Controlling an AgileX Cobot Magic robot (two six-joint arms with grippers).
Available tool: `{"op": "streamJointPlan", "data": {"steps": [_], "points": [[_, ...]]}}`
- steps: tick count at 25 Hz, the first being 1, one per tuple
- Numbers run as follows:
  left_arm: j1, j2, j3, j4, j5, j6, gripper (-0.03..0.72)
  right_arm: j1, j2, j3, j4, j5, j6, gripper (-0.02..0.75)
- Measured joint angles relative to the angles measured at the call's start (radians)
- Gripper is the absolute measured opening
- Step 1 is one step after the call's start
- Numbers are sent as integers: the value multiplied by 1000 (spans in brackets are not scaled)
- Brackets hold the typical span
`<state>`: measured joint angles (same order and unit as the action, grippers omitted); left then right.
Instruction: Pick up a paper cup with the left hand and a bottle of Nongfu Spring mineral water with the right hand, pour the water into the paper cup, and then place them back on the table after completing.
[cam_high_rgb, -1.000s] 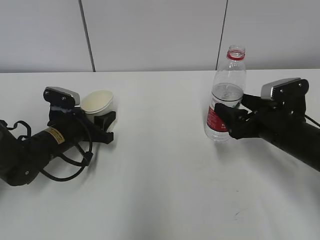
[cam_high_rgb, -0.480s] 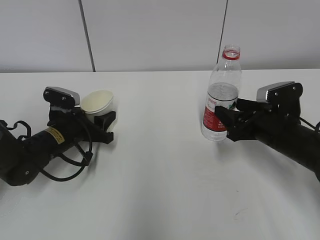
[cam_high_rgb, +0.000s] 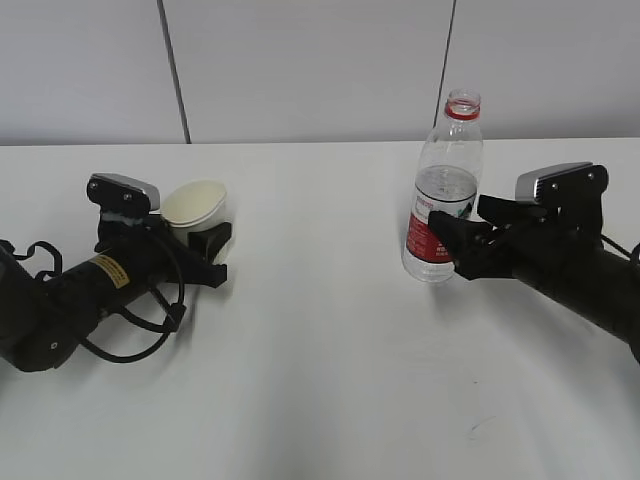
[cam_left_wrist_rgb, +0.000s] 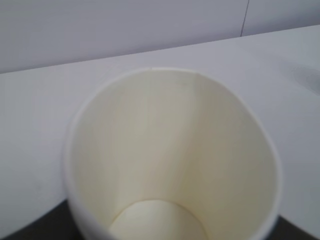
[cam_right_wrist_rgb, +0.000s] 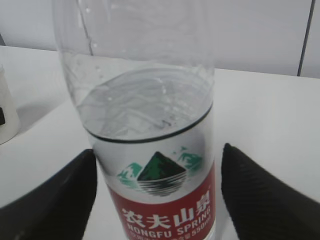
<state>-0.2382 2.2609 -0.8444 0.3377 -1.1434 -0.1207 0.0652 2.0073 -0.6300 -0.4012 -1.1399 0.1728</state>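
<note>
The white paper cup (cam_high_rgb: 195, 202) is tilted in my left gripper (cam_high_rgb: 208, 250), low over the table (cam_high_rgb: 320, 380) at the left. In the left wrist view the cup's empty inside (cam_left_wrist_rgb: 170, 165) fills the frame, with dark fingers (cam_left_wrist_rgb: 20, 232) at the bottom corners. My right gripper (cam_high_rgb: 446, 246) is open around the Nongfu Spring bottle (cam_high_rgb: 442, 195), at its red label. The bottle has no cap, leans slightly right and is about half full of clear water (cam_right_wrist_rgb: 145, 107). In the right wrist view the black fingers (cam_right_wrist_rgb: 55, 200) flank the label (cam_right_wrist_rgb: 165, 215).
A small dark scuff mark (cam_high_rgb: 470, 430) lies on the white table in front of the right arm. Loose black cables (cam_high_rgb: 150, 320) hang from the left arm. A grey panelled wall (cam_high_rgb: 300, 70) stands behind the table's far edge.
The right gripper and the bottle shifted a little to the left and the bottle tipped slightly; over the last half second they barely moved. The left arm and cup are unchanged.
</note>
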Motion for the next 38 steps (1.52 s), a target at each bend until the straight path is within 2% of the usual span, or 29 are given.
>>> {"op": "streamJointPlan", "data": {"steps": [4, 26, 34, 38], "points": [[0, 0, 0, 0, 0, 0, 371, 0, 0, 0, 5, 0, 2, 655], [0, 0, 0, 0, 0, 0, 370, 6, 63, -140, -39, -6, 62, 664], [0, 0, 0, 0, 0, 0, 369, 19, 107, -194, -39, -6, 66, 639], [0, 0, 0, 1, 0, 0, 368, 19, 107, -198, -39, -6, 66, 563]]}}
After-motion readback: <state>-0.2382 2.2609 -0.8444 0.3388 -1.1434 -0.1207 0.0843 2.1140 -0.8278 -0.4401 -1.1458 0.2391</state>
